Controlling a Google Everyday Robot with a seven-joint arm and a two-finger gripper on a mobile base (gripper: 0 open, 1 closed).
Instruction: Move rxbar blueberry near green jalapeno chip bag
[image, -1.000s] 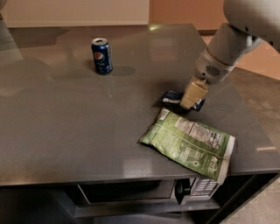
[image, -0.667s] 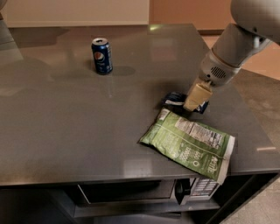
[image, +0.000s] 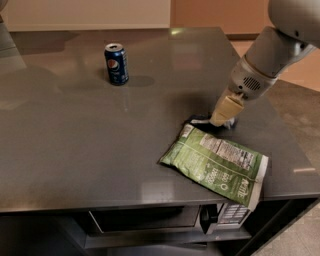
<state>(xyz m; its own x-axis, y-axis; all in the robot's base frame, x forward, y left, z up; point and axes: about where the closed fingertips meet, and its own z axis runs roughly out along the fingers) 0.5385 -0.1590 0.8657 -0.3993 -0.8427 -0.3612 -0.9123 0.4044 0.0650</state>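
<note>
Cream-coloured and pointing downward, the pincer (image: 222, 114) is reaching onto the right half of the grey worktop (image: 75, 150), roughly midway between the back and front edges and nearer the right edge than the middle. Its tip is sitting right at the rxbar blueberry (image: 199, 121). Whether the pincer is apart, together or clamped on the bar, I cannot tell. The pale grey arm (image: 260, 70) behind it is slanting up and away toward the back right corner and is leaving the view at the top right.

The rxbar blueberry is lying flat on the worktop, largely hidden beneath the pincer. One white end is poking out toward the left and a sliver of dark blue is showing on the other side. The bar is lying just beside the back edge of the green jalapeno chip bag (image: 217, 162), close enough that the two are looking as if they are touching.

The bag is lying flat and crinkled with its white nutrition panel facing up. It is stretching diagonally toward the front right corner, where one of its corners is hanging over the front edge.

Well apart from all this, a blue Pepsi can (image: 116, 63) is standing upright toward the back left part of the worktop. An appliance with a dark door (image: 150, 217) is sitting under the front edge.
</note>
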